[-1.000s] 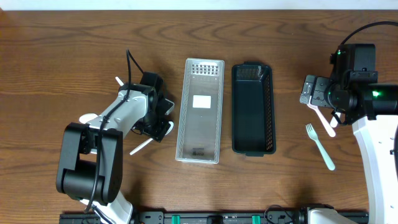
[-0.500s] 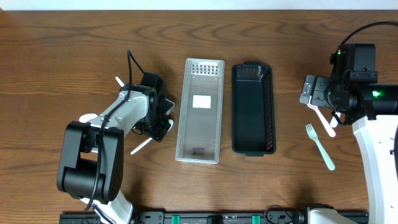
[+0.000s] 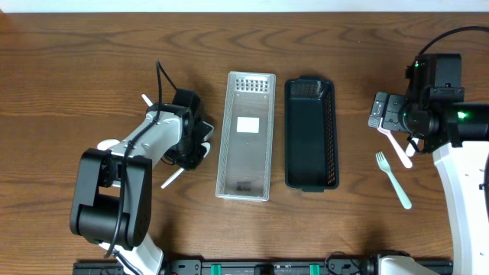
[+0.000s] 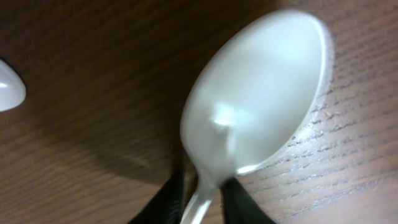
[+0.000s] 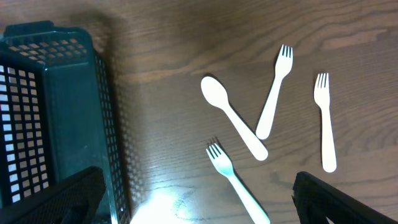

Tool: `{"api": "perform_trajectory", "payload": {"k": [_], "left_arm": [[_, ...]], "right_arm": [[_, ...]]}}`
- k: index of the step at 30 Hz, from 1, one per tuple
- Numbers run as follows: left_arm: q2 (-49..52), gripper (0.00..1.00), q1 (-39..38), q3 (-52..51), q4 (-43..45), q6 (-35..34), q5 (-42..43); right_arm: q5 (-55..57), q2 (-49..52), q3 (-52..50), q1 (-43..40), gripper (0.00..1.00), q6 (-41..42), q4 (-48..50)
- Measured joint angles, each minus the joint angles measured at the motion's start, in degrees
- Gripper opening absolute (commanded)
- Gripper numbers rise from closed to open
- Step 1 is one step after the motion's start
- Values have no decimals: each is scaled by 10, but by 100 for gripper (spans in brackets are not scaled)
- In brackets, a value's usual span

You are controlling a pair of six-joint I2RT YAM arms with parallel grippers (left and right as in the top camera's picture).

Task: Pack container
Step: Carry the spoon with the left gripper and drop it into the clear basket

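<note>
The tabletop (image 3: 69,61) is dark brown wood. At its middle a pale perforated tray (image 3: 246,136) and a dark green basket (image 3: 311,134) lie side by side, long sides parallel and just apart, the tray toward the left arm (image 3: 149,137). Both look empty from overhead.

The left arm reaches in over the tabletop just beside the tray's outer long wall. Its wrist view shows the left jaws closing on the narrow neck of a white spoon (image 4: 255,106), with one dark finger (image 4: 166,200) on each side of the handle just below the bowl. The spoon's bowl lies hollow side up on the wood. In the overhead view its handle end (image 3: 172,180) sticks out from under the arm, pointing away from the tray. A small rounded white piece (image 4: 9,84) shows at the edge of the left wrist view; what it belongs to cannot be told.

The right arm (image 3: 451,122) sits well to the far side of the basket. The right jaws stand wide apart with nothing between them, above bare wood and loose cutlery. Below them lie a second spoon (image 5: 233,124) and three forks: a fork (image 5: 273,90) whose handle end touches the second spoon's handle, another fork (image 5: 324,121) apart to the side, and a third fork (image 5: 236,180) nearest the jaws. The basket's corner fills the other side of that view.
</note>
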Motion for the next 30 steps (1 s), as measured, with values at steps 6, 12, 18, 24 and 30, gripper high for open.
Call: {"api": "perform_trajectory", "payload": {"k": [6, 12, 18, 24, 30], "left_arm": [[0, 6, 0, 0, 0, 2, 0], [0, 6, 0, 0, -1, -4, 0], [0, 6, 0, 24, -55, -46, 3], [-40, 6, -4, 138, -142, -145, 9], [-144, 6, -68, 240, -141, -250, 31]], "right_arm": [[0, 0, 0, 0, 99, 0, 0], [0, 0, 0, 0, 99, 0, 0], [0, 0, 0, 0, 99, 0, 0], [0, 0, 0, 0, 99, 0, 0], [0, 0, 0, 0, 99, 0, 0]]}}
